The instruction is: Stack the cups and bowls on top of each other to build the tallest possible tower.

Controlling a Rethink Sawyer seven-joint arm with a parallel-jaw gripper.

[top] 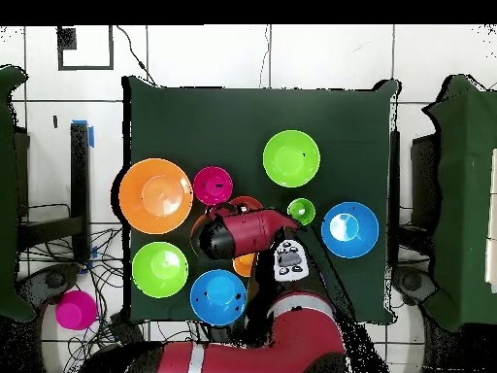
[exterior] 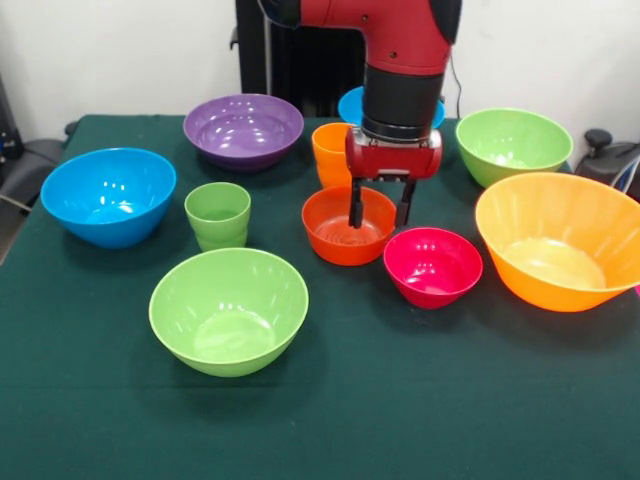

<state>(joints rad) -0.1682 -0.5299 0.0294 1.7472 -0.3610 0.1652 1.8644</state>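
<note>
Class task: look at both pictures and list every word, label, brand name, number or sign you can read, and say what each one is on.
No readable text in either view.
Glossy plastic bowls and cups, such as the large orange bowl and the light green cup: plain, no print seen.
Red and black robot arm and its claw: no lettering seen.
Dark green tablecloth: no marks.

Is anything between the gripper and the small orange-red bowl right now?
Nothing visible. In the front view the gripper hangs open right at the small orange-red bowl, its fingers over the right rim. The orange cup stands behind and the magenta bowl beside, neither between.
</note>
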